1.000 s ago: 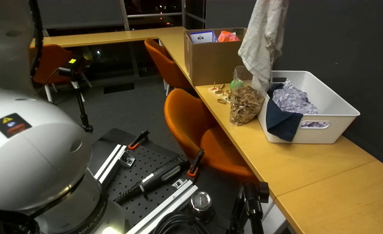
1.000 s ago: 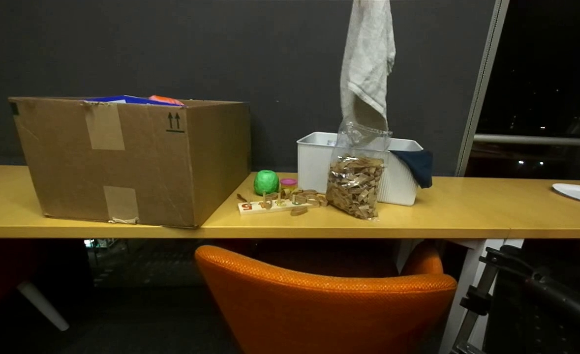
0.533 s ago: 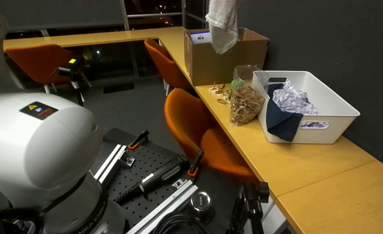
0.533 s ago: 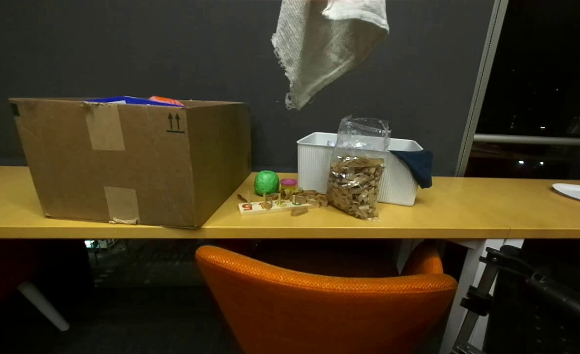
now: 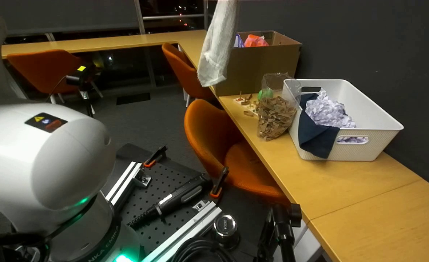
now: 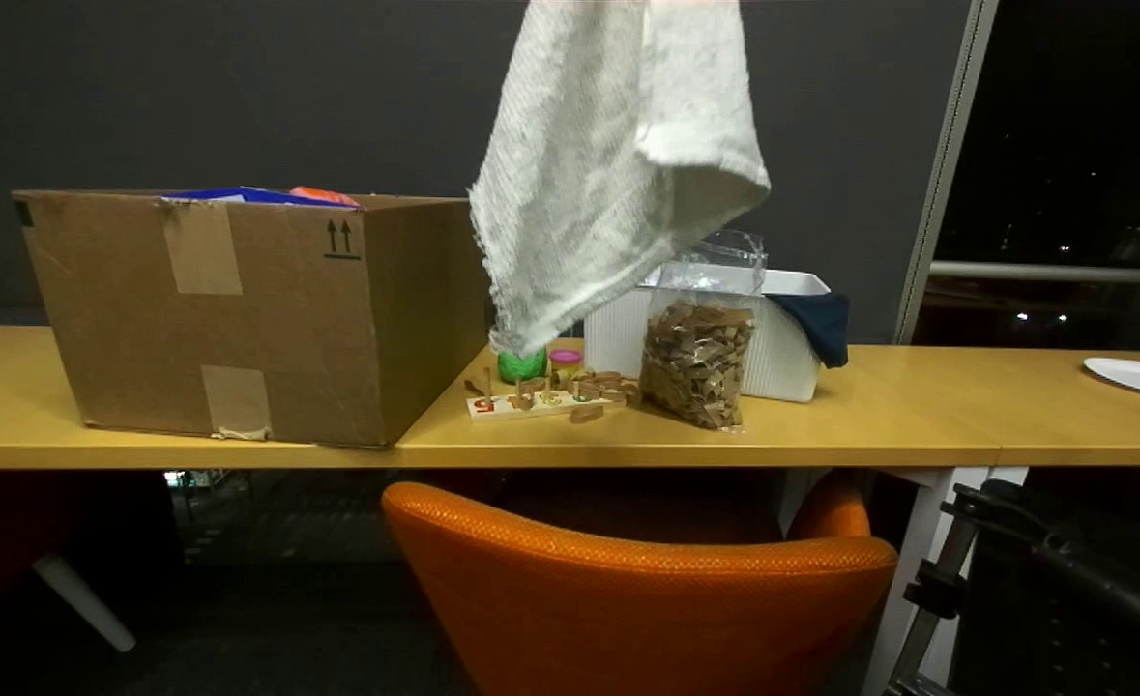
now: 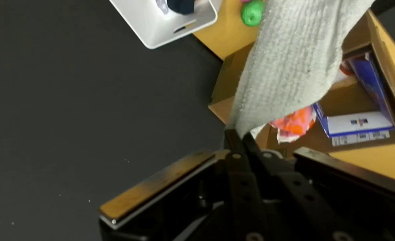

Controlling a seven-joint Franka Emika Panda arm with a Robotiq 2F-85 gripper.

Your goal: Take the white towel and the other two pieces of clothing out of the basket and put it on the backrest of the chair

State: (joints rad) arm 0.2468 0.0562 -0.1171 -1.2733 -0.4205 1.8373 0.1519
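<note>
1. White towel is hanging in the upper middle of the frame in an exterior view.
2. My claw, at lower middle of the wrist view, is pinching one end of it, jaws pressing the cloth between them.
3. At the right of an exterior view, patterned cloth and navy garment are lying in the basket, the navy sagging over its rim.
4. I am judging the step in hand to be laying it, the towel, over the backrest of the orange chair, bottom middle of an exterior view.
5. I should be centring it over that backrest, lowering until cloth is draping both sides, and loosening only once the backrest is bearing weight.
6. I should be passing clear of the brown cardboard box and the plastic bag, where its trailing tip could be snagging.
</note>
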